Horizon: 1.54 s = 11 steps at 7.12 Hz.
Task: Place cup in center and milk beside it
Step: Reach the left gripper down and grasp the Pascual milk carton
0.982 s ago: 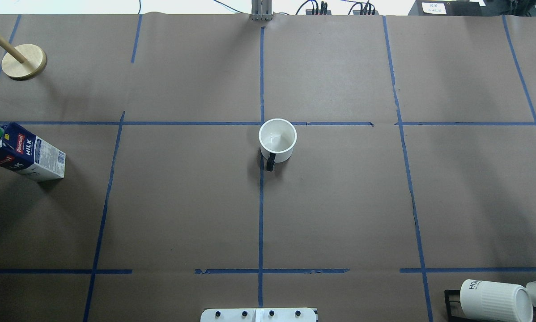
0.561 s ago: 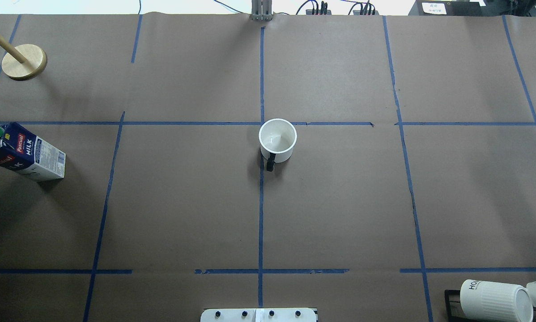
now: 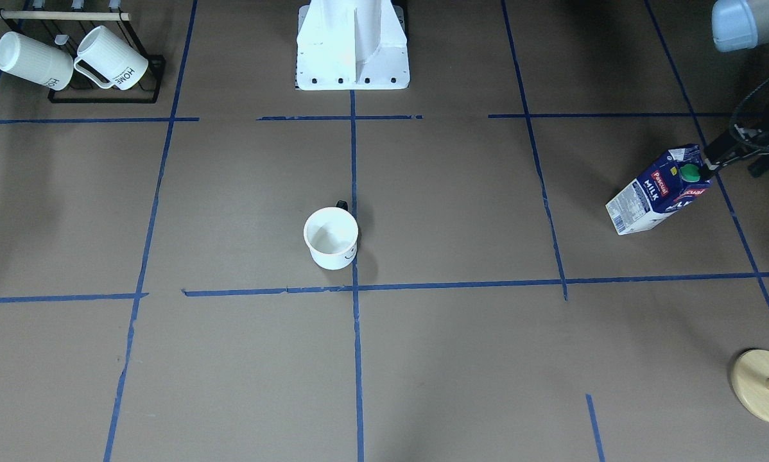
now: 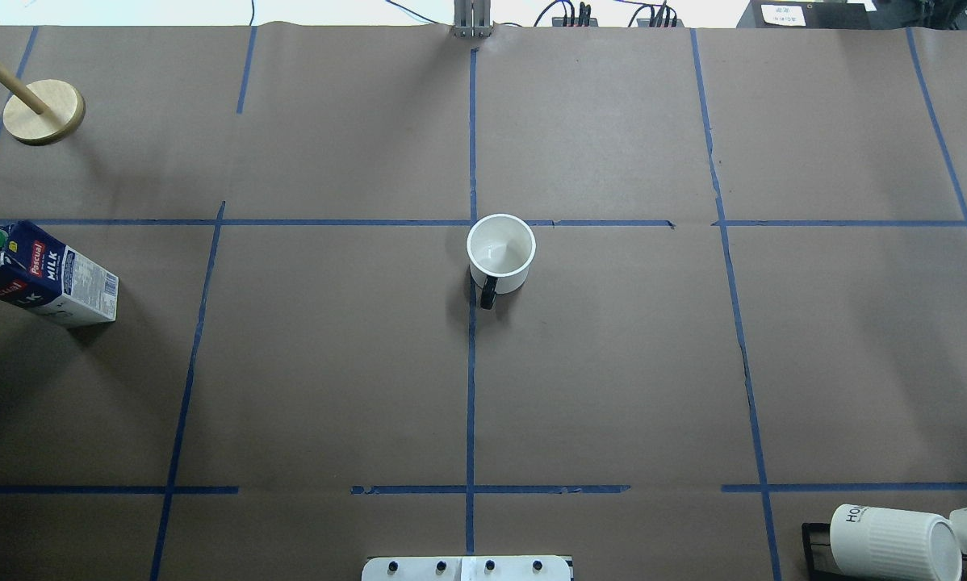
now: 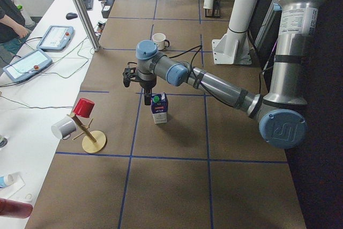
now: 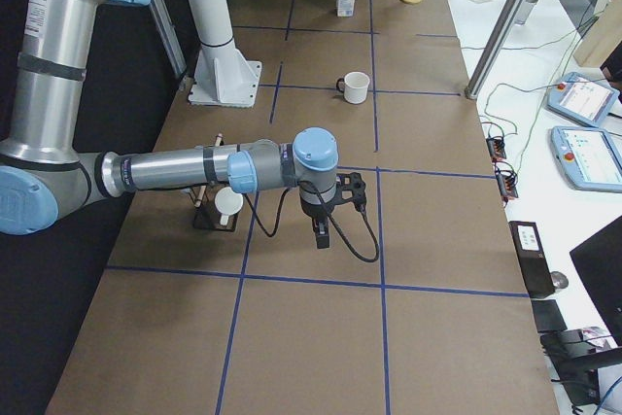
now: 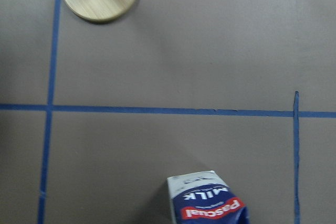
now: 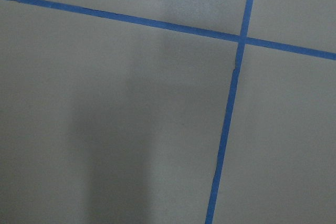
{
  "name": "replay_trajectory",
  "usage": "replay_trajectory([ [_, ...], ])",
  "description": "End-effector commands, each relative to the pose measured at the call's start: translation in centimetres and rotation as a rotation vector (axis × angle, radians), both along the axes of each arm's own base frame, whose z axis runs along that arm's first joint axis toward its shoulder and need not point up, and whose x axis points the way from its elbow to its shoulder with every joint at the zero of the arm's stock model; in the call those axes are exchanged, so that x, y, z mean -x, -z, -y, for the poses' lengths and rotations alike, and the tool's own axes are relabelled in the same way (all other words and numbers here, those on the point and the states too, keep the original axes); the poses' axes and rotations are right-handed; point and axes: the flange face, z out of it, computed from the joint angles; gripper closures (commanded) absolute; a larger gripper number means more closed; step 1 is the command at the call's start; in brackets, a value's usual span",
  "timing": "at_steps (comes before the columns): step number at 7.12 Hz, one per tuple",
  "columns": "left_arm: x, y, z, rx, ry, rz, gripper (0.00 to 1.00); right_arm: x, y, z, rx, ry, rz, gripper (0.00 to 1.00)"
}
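counter (image 4: 613, 387): brown paper with a blue tape grid, carrying everything.
cup (image 4: 500, 252): sitting upright just beside the tape crossing (image 4: 472, 223), handle facing the robot.
milk carton (image 4: 43, 278): standing upright at robot's far left, well apart from cup.
left end effector (image 5: 147, 96): hovering by the green cap (image 3: 689, 172); wide open.
right end effector (image 6: 321, 232): hanging over bare counter; wide open too.
risk: a finger clipping the cap and tipping the tall carton; a close setdown knocking the cup off centre.

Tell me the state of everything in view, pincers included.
cup: upright, empty, at the tape crossing.
milk: upright, capped, far from the cup.
left pincer: by the milk's top, open.
right pincer: above the table, open.
HOME mugs: tilted on their rack.
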Motion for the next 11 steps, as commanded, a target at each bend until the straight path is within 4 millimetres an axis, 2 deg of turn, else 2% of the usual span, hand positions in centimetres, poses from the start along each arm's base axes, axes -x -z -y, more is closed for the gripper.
replay_trajectory([
  [1,-2.1,-1.1,-0.9,0.032,-0.009,0.010,0.00,0.0,-0.2,0.1,0.004,0.000,0.001,0.00],
  [3,-3.5,-2.1,-1.7,0.046,-0.040,0.021,0.00,0.0,-0.5,0.3,0.008,0.000,-0.001,0.00],
  [5,-5.8,-2.9,-2.5,0.036,-0.073,0.070,0.00,0.1,-0.5,0.3,0.008,0.001,0.000,0.00],
  [6,-6.3,-3.2,-2.6,0.038,-0.078,0.077,0.06,0.1,-0.5,0.3,0.007,0.002,0.000,0.00],
  [7,-6.3,-3.2,-2.6,0.041,-0.077,0.077,0.23,0.1,-0.5,0.3,0.007,0.002,0.000,0.00],
  [8,-6.4,-3.0,-2.4,0.037,-0.078,0.074,0.60,0.1,-0.5,0.3,0.007,0.002,0.000,0.00],
  [9,-6.5,-2.4,-2.3,0.030,-0.077,0.069,0.65,0.1,-0.5,0.3,0.007,0.002,0.002,0.00],
  [11,-7.2,0.9,-0.8,-0.018,-0.076,0.044,0.65,0.1,-0.5,0.3,0.007,0.002,0.002,0.00],
])
